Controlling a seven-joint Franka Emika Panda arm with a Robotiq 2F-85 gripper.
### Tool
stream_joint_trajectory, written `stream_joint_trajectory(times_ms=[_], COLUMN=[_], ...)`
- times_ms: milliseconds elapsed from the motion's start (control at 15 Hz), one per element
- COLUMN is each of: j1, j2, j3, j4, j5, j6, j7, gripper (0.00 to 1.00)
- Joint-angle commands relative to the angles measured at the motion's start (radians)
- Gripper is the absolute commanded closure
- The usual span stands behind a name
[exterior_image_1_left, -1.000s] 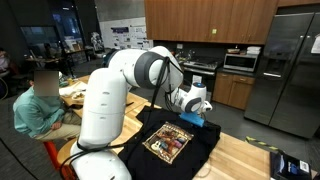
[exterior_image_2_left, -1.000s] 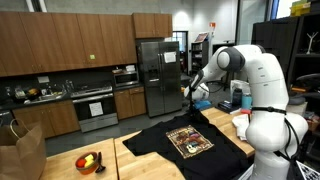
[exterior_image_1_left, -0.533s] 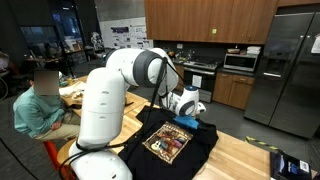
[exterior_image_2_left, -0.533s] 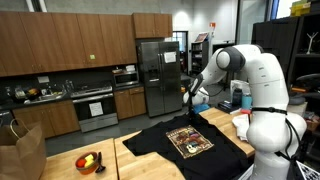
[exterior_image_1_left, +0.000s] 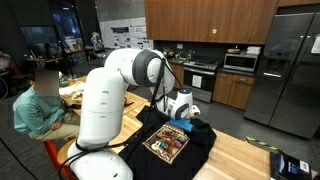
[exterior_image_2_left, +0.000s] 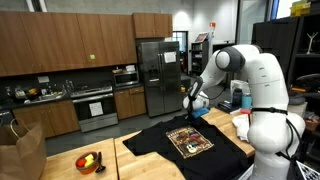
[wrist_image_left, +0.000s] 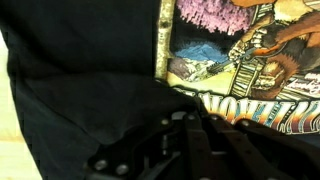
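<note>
Wrist view: the gripper comes in from the bottom, its fingers pressed together on a fold of the black shirt. That fold lies doubled over the lower edge of the colourful print. In both exterior views the shirt lies spread on the wooden table with the gripper low over its far edge, toward the kitchen counters; bare wood borders the cloth, a bowl of fruit stands well apart from it, and a seated person is beyond the arm's base.
</note>
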Motion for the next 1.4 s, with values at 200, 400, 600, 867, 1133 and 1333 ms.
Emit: stream_joint_trajectory(times_ms=[200, 400, 600, 867, 1133, 1333], j1=[0.024, 0.04, 0.053, 0.051, 0.03, 0.013], j2=[-0.005, 0.016, 0.043, 0.049, -0.018, -0.074], j3=[-0.006, -0.016, -0.032, -0.035, 0.005, 0.051], j4=[-0.02, -0.018, -0.013, -0.009, -0.043, -0.06], j5=[-0.017, -0.037, -0.068, -0.087, -0.054, -0.018], j6=[0.007, 0.015, 0.019, 0.009, 0.0, -0.026], j7=[0.072, 0.094, 0.112, 0.117, 0.079, 0.045], gripper=[0.99, 0.99, 0.71, 0.47, 0.21, 0.0])
